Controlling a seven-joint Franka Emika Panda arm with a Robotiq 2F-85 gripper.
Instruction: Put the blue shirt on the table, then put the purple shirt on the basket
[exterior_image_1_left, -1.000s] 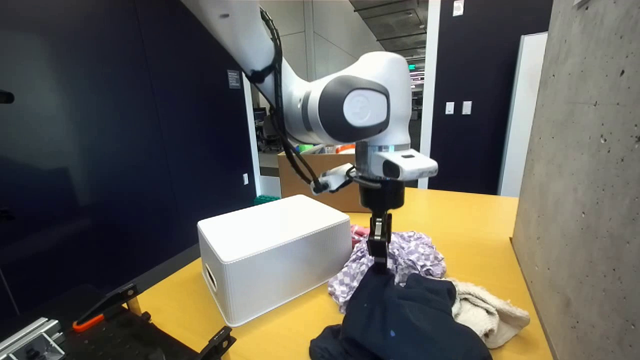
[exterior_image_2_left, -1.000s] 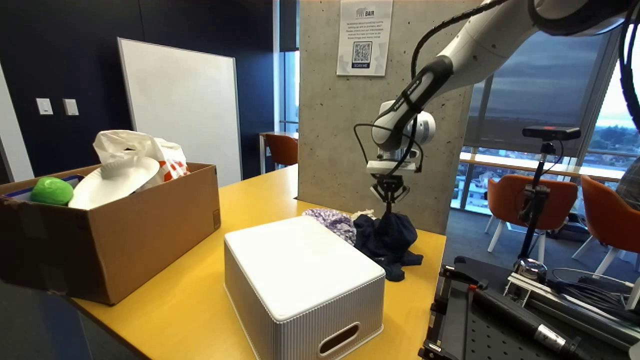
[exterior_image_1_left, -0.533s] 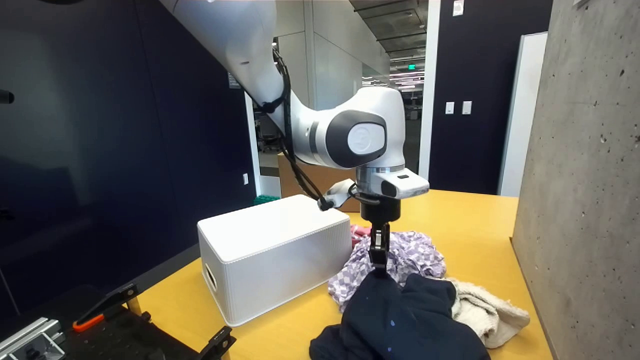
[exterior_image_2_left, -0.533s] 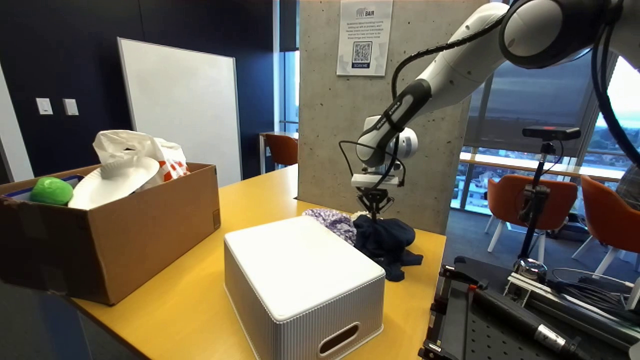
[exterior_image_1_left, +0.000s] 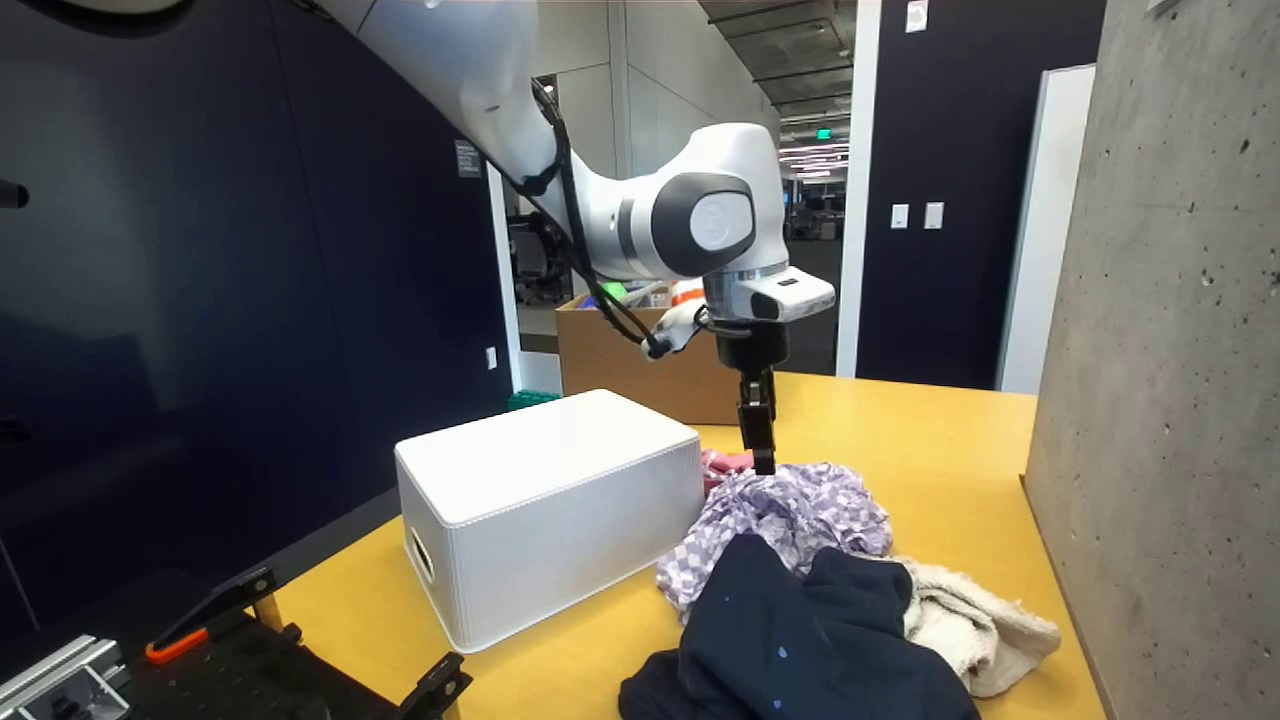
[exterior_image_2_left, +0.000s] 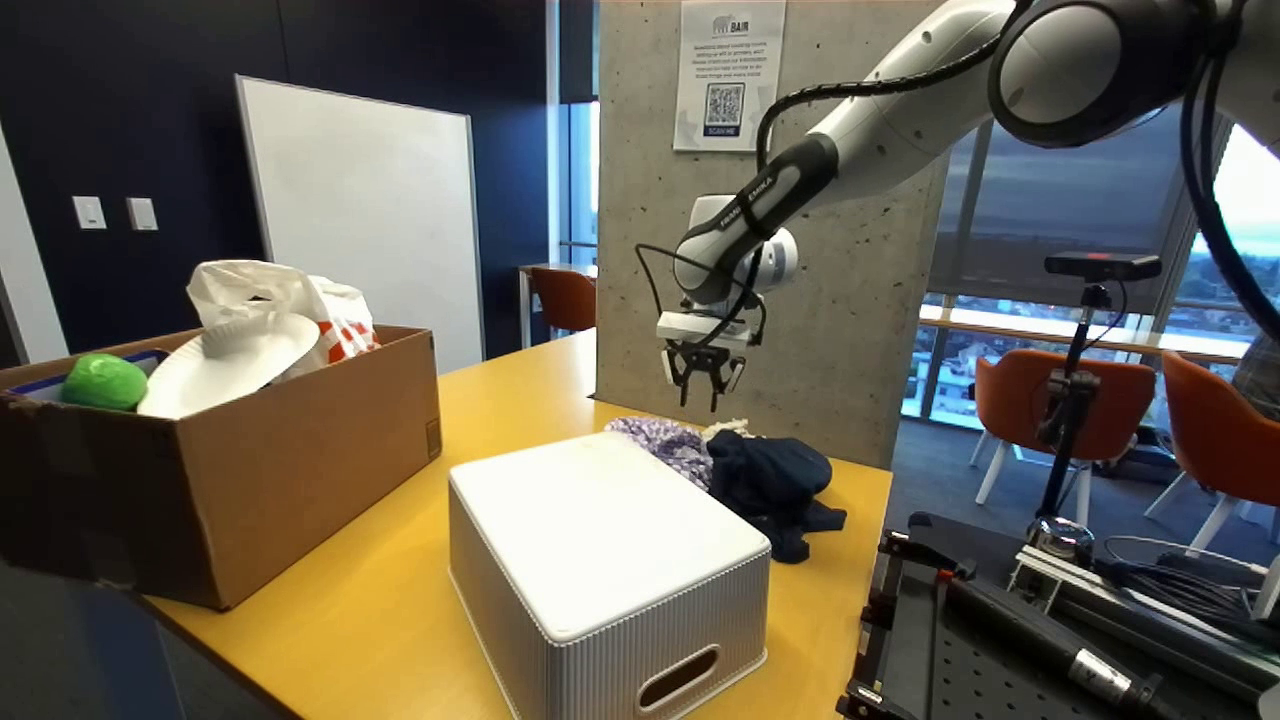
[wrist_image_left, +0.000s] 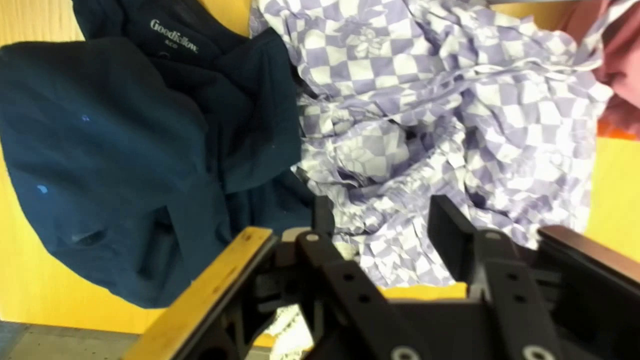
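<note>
My claw (exterior_image_2_left: 699, 404), jaws apart, hovers over the purple shirt (wrist_image_left: 425, 125), itself crowded by blue shirt (exterior_image_1_left: 800, 640), basket (exterior_image_1_left: 550, 455), pink cloth (wrist_image_left: 622, 70) and cream cloth (exterior_image_1_left: 980, 625).

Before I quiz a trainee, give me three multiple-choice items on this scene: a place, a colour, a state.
1. Where is the dark blue shirt?
A. In the cardboard box
B. On the yellow table
C. On the white basket

2. What colours is the checked garment?
A. Red and black
B. Green and yellow
C. Purple and white

3. The gripper is:
A. Open
B. Shut on cloth
C. Shut, empty

1 B: both exterior views show it there.
2 C: the wrist view shows such squares.
3 A: its jaws stand apart, holding nothing.
</note>
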